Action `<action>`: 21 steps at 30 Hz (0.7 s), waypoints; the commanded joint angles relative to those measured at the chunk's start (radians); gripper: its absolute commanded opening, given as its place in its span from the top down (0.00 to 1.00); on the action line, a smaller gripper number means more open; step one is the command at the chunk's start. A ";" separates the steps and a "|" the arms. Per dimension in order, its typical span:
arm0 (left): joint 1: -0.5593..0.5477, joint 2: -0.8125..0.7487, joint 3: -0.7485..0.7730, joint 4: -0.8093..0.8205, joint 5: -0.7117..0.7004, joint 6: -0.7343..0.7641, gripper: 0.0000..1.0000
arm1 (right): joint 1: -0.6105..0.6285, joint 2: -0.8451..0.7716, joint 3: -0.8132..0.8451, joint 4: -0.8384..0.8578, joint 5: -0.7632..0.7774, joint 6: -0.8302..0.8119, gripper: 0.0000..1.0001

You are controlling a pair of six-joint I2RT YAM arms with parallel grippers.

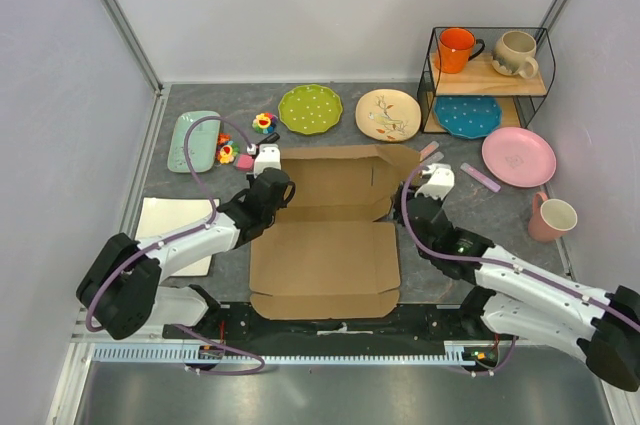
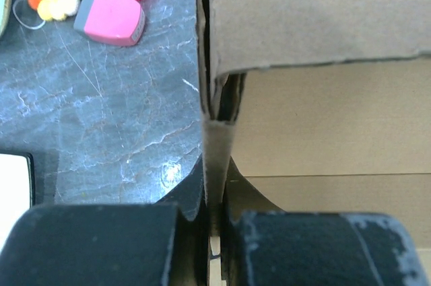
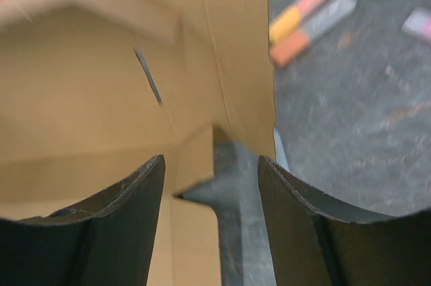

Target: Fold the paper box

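The paper box [image 1: 325, 263] is brown cardboard lying in the middle of the table, its near panel flat and its far part [image 1: 345, 177] folded upward. My left gripper [image 1: 275, 188] is shut on the box's upright left side flap. In the left wrist view the flap's thin edge [image 2: 217, 158] runs straight down between the closed fingers of that gripper [image 2: 215, 225]. My right gripper [image 1: 425, 188] stands open at the box's right side. In the right wrist view the raised right flap [image 3: 242, 50] rises just beyond the open gripper [image 3: 212, 185], with nothing held between its jaws.
Green [image 1: 310, 108], cream [image 1: 388, 114] and pink [image 1: 518, 156] plates lie behind and right of the box. A wire rack [image 1: 490, 80] holds two mugs and a blue plate. A pink mug [image 1: 552, 217], mint tray [image 1: 194, 140], white tray [image 1: 170, 230], small toys [image 1: 228, 152] and markers [image 3: 306, 17] surround it.
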 commanded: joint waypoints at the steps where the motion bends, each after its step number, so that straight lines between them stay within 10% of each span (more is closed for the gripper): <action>1: 0.003 0.020 0.011 -0.060 0.006 -0.076 0.98 | -0.005 0.019 -0.093 0.018 -0.111 0.138 0.36; 21: 0.003 -0.016 -0.061 -0.042 0.012 -0.103 0.98 | -0.085 0.346 -0.115 0.308 -0.281 0.104 0.38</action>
